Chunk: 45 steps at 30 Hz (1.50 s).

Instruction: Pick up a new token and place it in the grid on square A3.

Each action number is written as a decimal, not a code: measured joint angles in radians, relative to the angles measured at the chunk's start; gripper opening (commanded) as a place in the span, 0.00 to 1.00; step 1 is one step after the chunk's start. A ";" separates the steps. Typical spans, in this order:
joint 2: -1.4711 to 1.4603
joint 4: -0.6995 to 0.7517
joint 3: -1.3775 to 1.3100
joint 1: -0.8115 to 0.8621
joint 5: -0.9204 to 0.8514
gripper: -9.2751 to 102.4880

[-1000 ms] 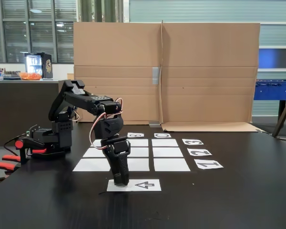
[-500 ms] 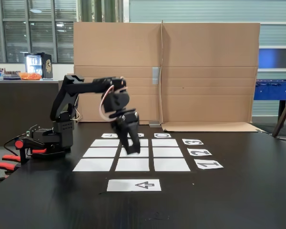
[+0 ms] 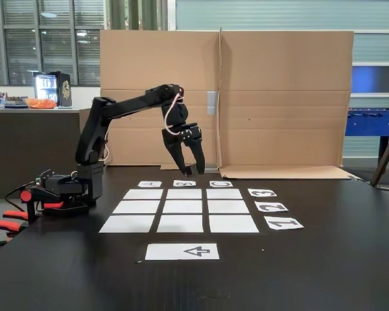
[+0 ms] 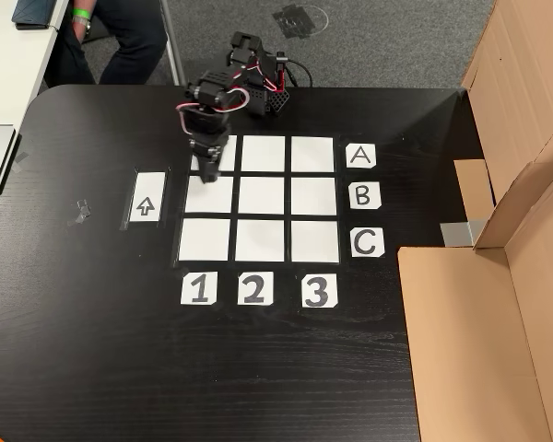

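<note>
1. In the fixed view, the hand (image 3: 190, 171) is held raised above the far edge of the grid (image 3: 180, 208), over the "B" label (image 3: 185, 183), fingers pointing down.
2. Its 2 fingers are seen spread a little apart; whether anything is pinched between them cannot be told.
3. In the other view, the hand (image 4: 205, 173) is seen from above, over the grid's (image 4: 265, 198) column 1, at the border of rows A and B.
4. The token cannot be made out in either view.
5. Square A3 (image 3: 143, 194) lies bare at the far left corner in the fixed view, and is marked by the "A" and "3" labels in the other view (image 4: 312, 154).
6. The arrow sheet (image 3: 182, 251) lies bare on the black table (image 3: 324, 272), just in front of the grid.
</note>
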 measured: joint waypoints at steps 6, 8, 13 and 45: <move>0.095 0.028 0.121 -0.181 -0.008 0.15; 0.126 0.018 0.169 -0.258 -0.012 0.15; 0.230 0.014 0.327 -0.405 -0.021 0.15; 0.821 -0.472 1.302 -0.752 -0.316 0.14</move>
